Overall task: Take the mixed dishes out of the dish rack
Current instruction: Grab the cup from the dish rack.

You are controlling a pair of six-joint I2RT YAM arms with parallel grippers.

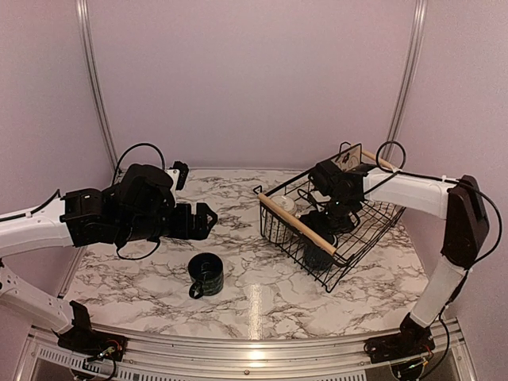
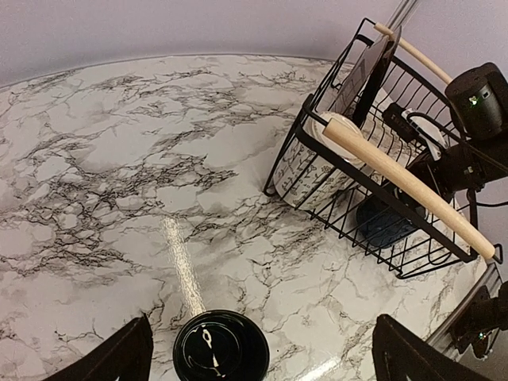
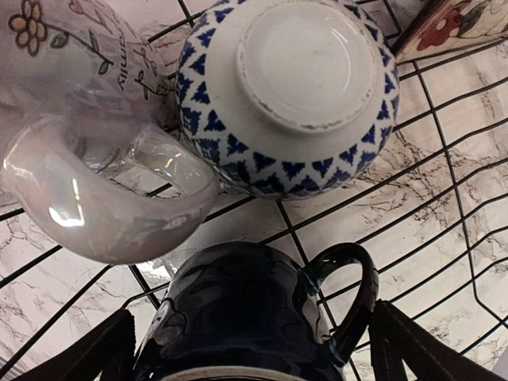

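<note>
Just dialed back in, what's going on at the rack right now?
One dark mug sits out on the table, just under the open left tool. The right tool, also open, is down inside the dish rack, its fingers either side of a second dark mug but not closed on it. A white flowered mug, an upturned blue-patterned bowl and a plate are in the rack too.

White links [image 1: 32, 230]; black joints [image 1: 464, 218]; black left hand [image 1: 208, 220] and right hand [image 1: 336, 221]; looping cables [image 1: 139, 144].

A robot test booth: plain lilac walls [image 1: 238, 79], aluminium posts [image 1: 93, 79], marble-patterned table [image 1: 143, 290].
</note>
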